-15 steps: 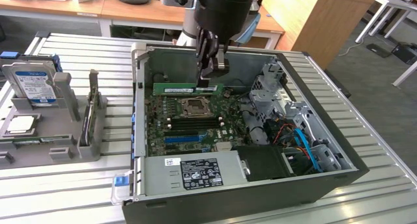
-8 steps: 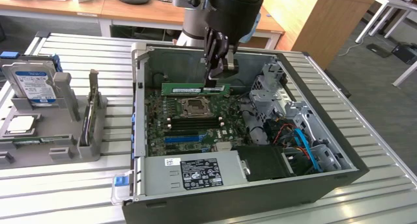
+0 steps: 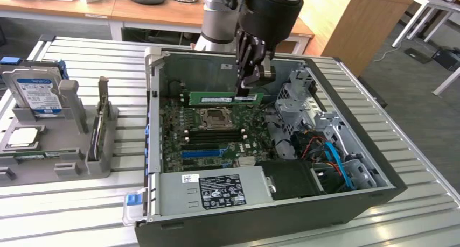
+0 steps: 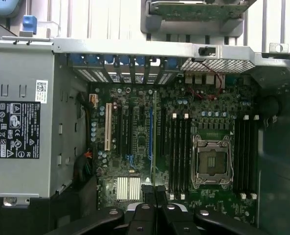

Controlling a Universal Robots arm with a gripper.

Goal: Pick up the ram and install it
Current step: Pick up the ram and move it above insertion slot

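The black two-fingered hand [image 3: 247, 90] reaches down into an open dark-grey desktop computer case [image 3: 251, 225] that lies on its side on a slatted metal counter [image 3: 72, 214]. Its fingers are pressed together on the ram [image 3: 215, 99], a long, narrow green circuit-board stick with dark chips and a small white label. The hand grips the stick near one end, so most of its length runs out from the fingers toward the exterior view's left. The stick is level and stands on edge.

From the wrist, the two black fingertips [image 4: 147, 191] pinch the ram [image 4: 153, 137], which is seen edge-on as a thin green line running straight away from the hand [image 4: 154, 190].

Directly under the held stick lies the big green motherboard [image 3: 180, 142]. Its square silver processor socket [image 3: 215, 118] sits just below and in front of the hand, with rows of black memory slots [image 4: 176, 147] on either side of it. The ram hangs beside one of these rows. I cannot tell whether its lower edge touches the board.

Farther from the hand, at the near end of the case, is a silver box-shaped power supply [image 3: 215, 190] with a black label. Blue cables [image 3: 334, 161] run through the drive bay on the exterior view's right of the hand.

Well apart from the hand, on the exterior view's left, a grey plastic parts stand [image 3: 68, 96] on the counter holds an upright blue-labelled hard drive [image 3: 37, 93].
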